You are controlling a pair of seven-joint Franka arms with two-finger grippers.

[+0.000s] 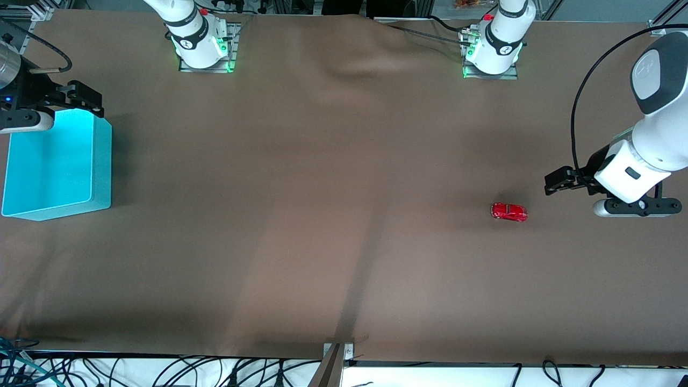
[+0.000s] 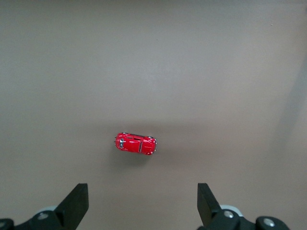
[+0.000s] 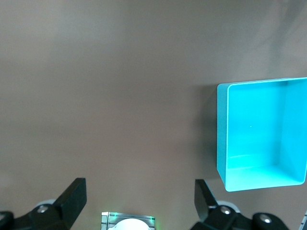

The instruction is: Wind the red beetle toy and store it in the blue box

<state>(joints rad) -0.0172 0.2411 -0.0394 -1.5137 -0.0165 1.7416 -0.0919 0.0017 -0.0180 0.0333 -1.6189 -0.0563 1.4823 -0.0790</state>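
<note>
Starting condition: nothing gripped, nothing wound, nothing stored.

Red beetle toy [image 1: 509, 212]: resting on its wheels on the brown table cover [image 1: 322, 215], toward the left arm's end, well apart from the blue box [image 1: 56, 166]. In the left wrist view, seen roof-up [image 2: 136, 143] with the long axis lying across the gap between the fingers.

Left gripper [image 1: 556, 181]: raised over bare cover just beside the red beetle toy, jaws spread wide, empty. Fingers [image 2: 76, 203] visible at the frame edge, the toy not yet between them.

Right gripper [image 1: 86, 99]: waiting over the edge of the blue box that lies farther from the front camera, jaws likewise wide apart and empty. Box interior [image 3: 259, 129] bare in the right wrist view.

Step in hand, by judgement: approach and pick-up of the red beetle toy with the left gripper.

Recommended procedure:
- Centre over the roof before descending.
- Turn the wrist so as to close across the narrow flanks, not nose to tail.
- Descend until the pads straddle the body low down, clear of the wheels.
- Close gently; glossy, rounded shell likely to squirt out under an off-centre pinch.
- Leave the wheels free for winding against the cover or by the right gripper.

Risk: small, light body, easily nudged and rolled away by a single finger.
</note>
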